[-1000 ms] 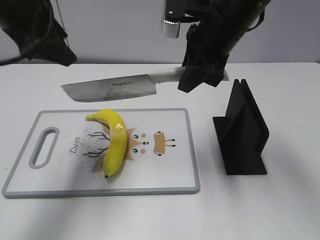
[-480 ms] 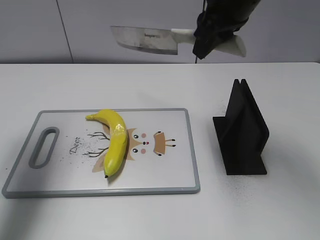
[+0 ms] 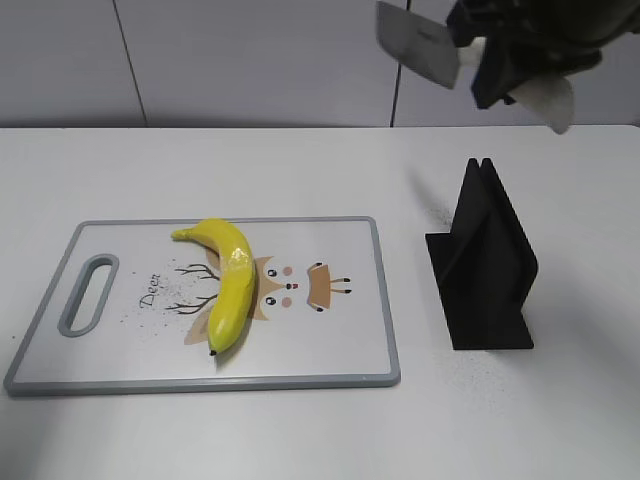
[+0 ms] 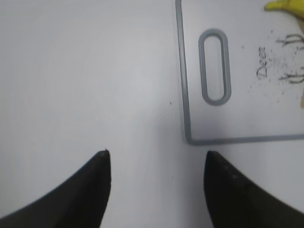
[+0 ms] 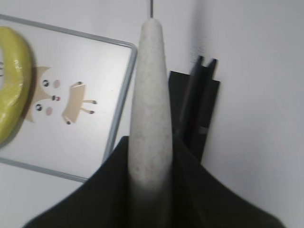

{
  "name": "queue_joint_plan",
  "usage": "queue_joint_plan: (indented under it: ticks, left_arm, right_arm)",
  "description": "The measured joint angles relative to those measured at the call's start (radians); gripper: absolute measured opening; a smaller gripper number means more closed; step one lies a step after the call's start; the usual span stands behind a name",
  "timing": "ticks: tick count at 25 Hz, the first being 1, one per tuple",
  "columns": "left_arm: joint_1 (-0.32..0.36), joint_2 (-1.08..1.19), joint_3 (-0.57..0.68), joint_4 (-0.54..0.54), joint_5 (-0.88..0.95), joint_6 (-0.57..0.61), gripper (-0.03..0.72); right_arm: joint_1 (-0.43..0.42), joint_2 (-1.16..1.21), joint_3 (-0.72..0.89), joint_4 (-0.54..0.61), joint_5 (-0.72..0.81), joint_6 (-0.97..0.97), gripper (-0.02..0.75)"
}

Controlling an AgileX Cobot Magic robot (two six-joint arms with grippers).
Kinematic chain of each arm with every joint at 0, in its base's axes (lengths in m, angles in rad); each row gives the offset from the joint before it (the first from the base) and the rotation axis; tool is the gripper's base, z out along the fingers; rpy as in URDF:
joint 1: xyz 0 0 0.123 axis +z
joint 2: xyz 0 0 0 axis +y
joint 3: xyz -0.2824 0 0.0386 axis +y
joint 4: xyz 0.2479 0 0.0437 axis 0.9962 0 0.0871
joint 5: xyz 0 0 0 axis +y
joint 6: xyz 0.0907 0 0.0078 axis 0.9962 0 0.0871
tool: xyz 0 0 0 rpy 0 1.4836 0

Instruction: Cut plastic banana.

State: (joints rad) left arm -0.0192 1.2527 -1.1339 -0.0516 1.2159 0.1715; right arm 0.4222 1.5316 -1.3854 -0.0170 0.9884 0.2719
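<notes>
The board (image 3: 330, 365) lies nearest, its front edge toward the camera, with the banana (image 3: 229, 282) resting on its left-centre area, curved, stem end at 11 o'clock and dark tip at 6 o'clock. The banana is glossy bright yellow and, as far as the exterior view shows, whole, with no cut line visible. At 3 o'clock of the board, well apart, stands a black knife stand (image 3: 485, 265), empty. Farther back and high, at 1 o'clock of the board, the right gripper (image 3: 510, 65) is clamped on the pale handle of the knife (image 3: 418, 42), blade raised toward 10 o'clock and clear of everything. The left gripper (image 4: 154, 164) hangs over bare table (image 4: 85, 71) just off the board's handle end, jaws apart and holding nothing. Risks: nothing pins the banana, so a glossy curved toy could roll or skid under the blade; the knife is far above and to one side, so a misjudged descent could strike the board off the banana or clip the stand; the handle could twist in the grip, since the contact looks narrow.
</notes>
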Motion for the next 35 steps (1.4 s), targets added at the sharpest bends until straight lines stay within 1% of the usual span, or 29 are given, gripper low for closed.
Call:
queue_joint_plan:
  ticks: [2,4,10,13,16,19,25,30,35]
  left_arm:
    - [0.0,-0.095,0.095,0.0,0.001,0.0,0.593]
    - [0.0,-0.188,0.176,-0.001,-0.013,0.0,0.593]
    - [0.0,-0.515,0.421,-0.001,-0.098,0.0,0.593]
    - [0.0,-0.686,0.523,-0.001,-0.123,0.0,0.593]
    - [0.0,-0.86,0.592,-0.001,-0.13,0.0,0.593]
    - [0.0,-0.998,0.623,-0.001,-0.131,0.0,0.593]
    - [0.0,-1.237,0.626,-0.002,-0.137,0.0,0.593]
    - [0.0,-1.256,0.631,-0.007,-0.134,0.0,0.593]
    - [0.0,-1.256,0.631,-0.007,-0.134,0.0,0.593]
  right_arm:
    - [0.0,-0.053,0.085,-0.065,-0.023,0.106,0.162]
    - [-0.002,-0.093,0.164,-0.098,-0.047,0.177,0.162]
    - [-0.002,-0.131,0.288,-0.098,-0.085,0.23,0.161]
    - [-0.002,-0.131,0.325,-0.09,-0.103,0.232,0.161]
    - [-0.002,-0.131,0.352,-0.08,-0.122,0.233,0.161]
    - [-0.002,-0.131,0.366,-0.073,-0.124,0.233,0.161]
    - [-0.002,-0.131,0.372,-0.054,-0.123,0.233,0.161]
    - [-0.002,-0.124,0.372,-0.009,-0.073,0.213,0.161]
    - [-0.002,-0.102,0.374,0.01,-0.022,0.207,0.161]
